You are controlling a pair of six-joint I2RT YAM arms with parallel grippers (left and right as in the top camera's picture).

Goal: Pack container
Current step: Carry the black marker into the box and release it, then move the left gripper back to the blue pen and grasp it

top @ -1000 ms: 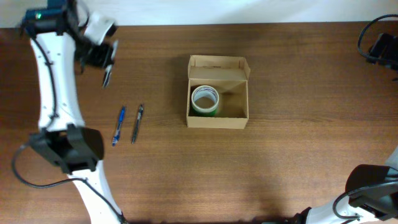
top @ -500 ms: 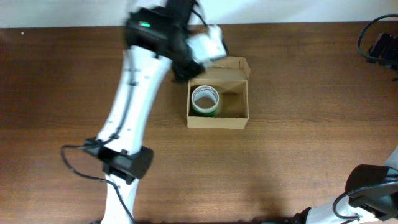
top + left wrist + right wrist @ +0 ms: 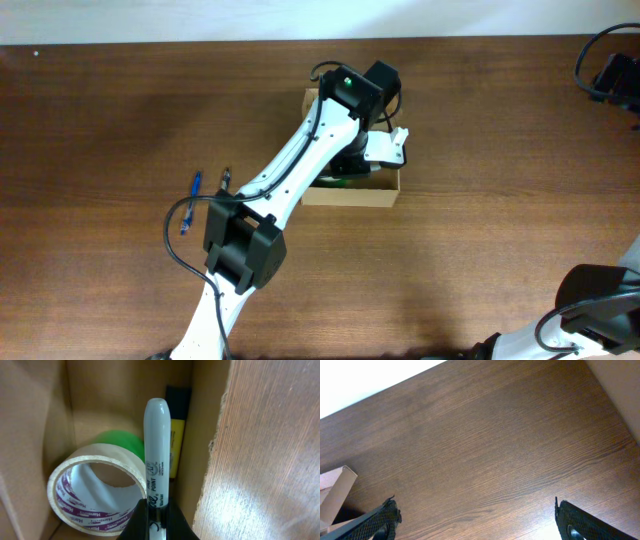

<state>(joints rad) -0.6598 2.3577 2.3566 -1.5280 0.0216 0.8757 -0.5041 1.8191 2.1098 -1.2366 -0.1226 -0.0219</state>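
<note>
The container (image 3: pixel 350 196) is a tan cardboard box with its flap lid open, at the table's middle. My left gripper (image 3: pixel 156 511) is shut on a white marker (image 3: pixel 156 445) and holds it over the box's inside, close to the front wall. In the box lie a tape roll with purple print (image 3: pixel 90 491) and a green outer side, and a yellow and black highlighter (image 3: pixel 176 445) along the wall. In the overhead view the left arm (image 3: pixel 310 150) covers most of the box. My right gripper (image 3: pixel 477 520) is open and empty over bare table.
A blue pen (image 3: pixel 190 199) and a black pen (image 3: pixel 225 179) lie on the table left of the box, partly under the left arm. A corner of the box (image 3: pixel 335 491) shows in the right wrist view. The right arm (image 3: pixel 612 75) is at the far right edge.
My left arm has swung from the far left back corner to the box, carrying the marker, and now hangs over the box's inside. The right arm has not moved.
</note>
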